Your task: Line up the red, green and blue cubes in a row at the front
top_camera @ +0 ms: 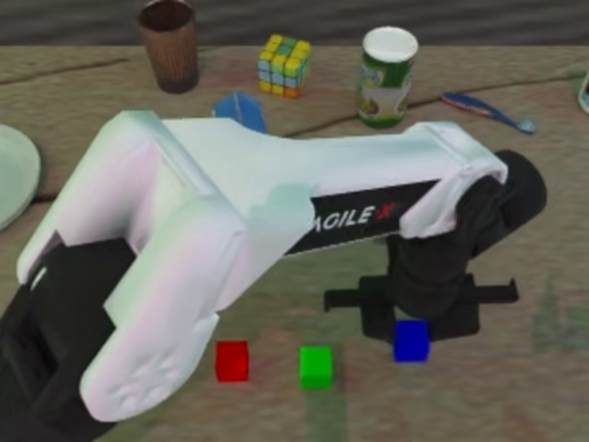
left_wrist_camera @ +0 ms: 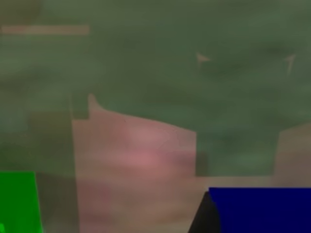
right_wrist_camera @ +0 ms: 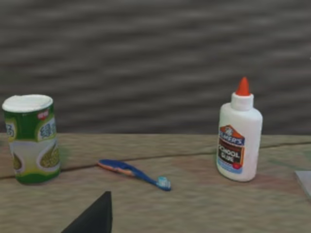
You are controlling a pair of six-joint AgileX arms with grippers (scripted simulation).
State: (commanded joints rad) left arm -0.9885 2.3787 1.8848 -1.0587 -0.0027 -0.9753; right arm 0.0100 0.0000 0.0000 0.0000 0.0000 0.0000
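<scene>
Three small cubes sit near the table's front edge. The red cube (top_camera: 232, 360) is leftmost and the green cube (top_camera: 316, 366) is a short gap to its right. The blue cube (top_camera: 411, 340) is further right and a little behind their line. My left arm reaches across the table, and my left gripper (top_camera: 419, 318) stands directly over the blue cube, shut on it. In the left wrist view a dark fingertip (left_wrist_camera: 206, 216) presses against the side of the blue cube (left_wrist_camera: 262, 211), with the green cube (left_wrist_camera: 17, 201) off to one side. My right arm is out of the top view.
Along the back stand a brown cup (top_camera: 168, 41), a multicoloured puzzle cube (top_camera: 284, 64), a green can (top_camera: 386, 75) and a blue toothbrush (top_camera: 488, 110). A pale plate (top_camera: 11, 175) lies at the left edge. The right wrist view shows a glue bottle (right_wrist_camera: 239, 136).
</scene>
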